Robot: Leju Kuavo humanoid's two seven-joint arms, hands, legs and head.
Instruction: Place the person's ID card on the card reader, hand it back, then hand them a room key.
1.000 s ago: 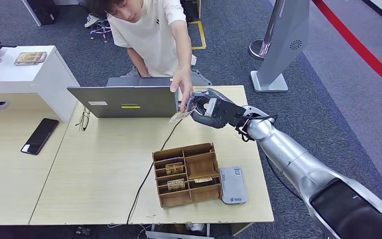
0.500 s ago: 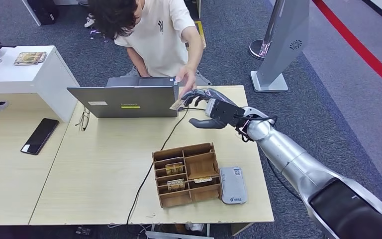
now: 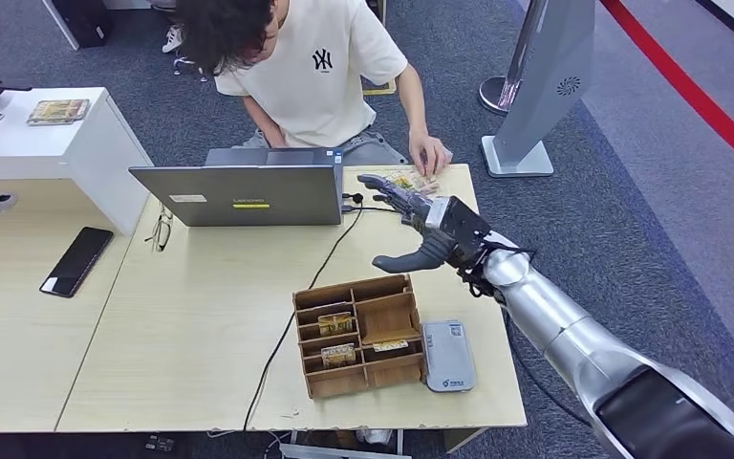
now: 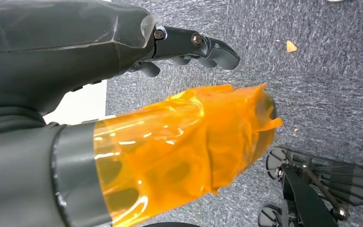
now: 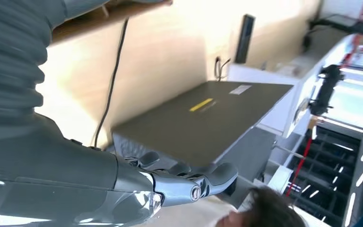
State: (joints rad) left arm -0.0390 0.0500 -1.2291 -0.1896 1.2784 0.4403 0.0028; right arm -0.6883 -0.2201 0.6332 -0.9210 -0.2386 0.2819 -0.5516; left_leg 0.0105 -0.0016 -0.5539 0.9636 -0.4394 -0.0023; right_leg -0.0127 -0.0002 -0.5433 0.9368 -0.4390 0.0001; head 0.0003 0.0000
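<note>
Judging the handover done, I see my right hand mid-frame, fingers spread and empty, the card under the person's hand.

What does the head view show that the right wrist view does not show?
Head view alone: the card reader and the person's hand resting on a card on the table. Right wrist view alone: a dark metal frame behind the white counter. Both: the wooden organizer, the phone, the laptop, its cable and the empty, spread right robot hand.
</note>
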